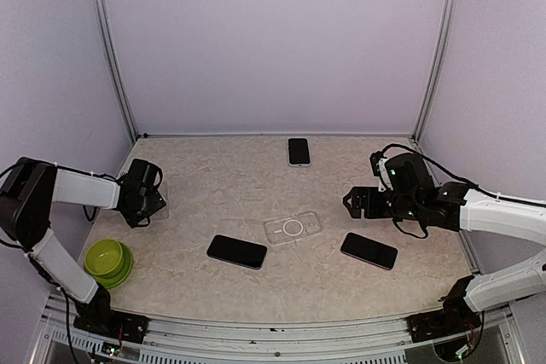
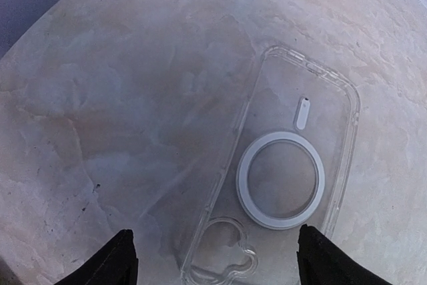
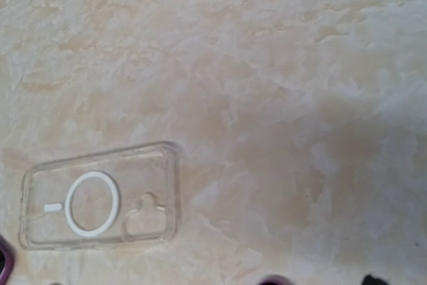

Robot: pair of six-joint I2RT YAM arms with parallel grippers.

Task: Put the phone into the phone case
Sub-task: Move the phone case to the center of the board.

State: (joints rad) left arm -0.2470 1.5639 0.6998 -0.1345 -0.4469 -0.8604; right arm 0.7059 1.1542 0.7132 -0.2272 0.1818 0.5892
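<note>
Three dark phones lie flat on the table: one at the back (image 1: 298,151), one front centre (image 1: 236,251), one front right (image 1: 368,251). A clear phone case (image 1: 293,228) with a white ring lies between the front two; the right wrist view shows it too (image 3: 100,198). A second clear phone case (image 2: 287,165) lies under my left gripper (image 1: 142,199) at the table's left side. That gripper (image 2: 217,268) is open, its fingertips (image 2: 120,261) either side of the case's camera-cutout end. My right gripper (image 1: 352,204) hovers open, right of the centre case, holding nothing.
A green bowl (image 1: 108,262) sits at the front left corner beside the left arm. Pale walls and metal posts (image 1: 111,57) close in the table at the back and sides.
</note>
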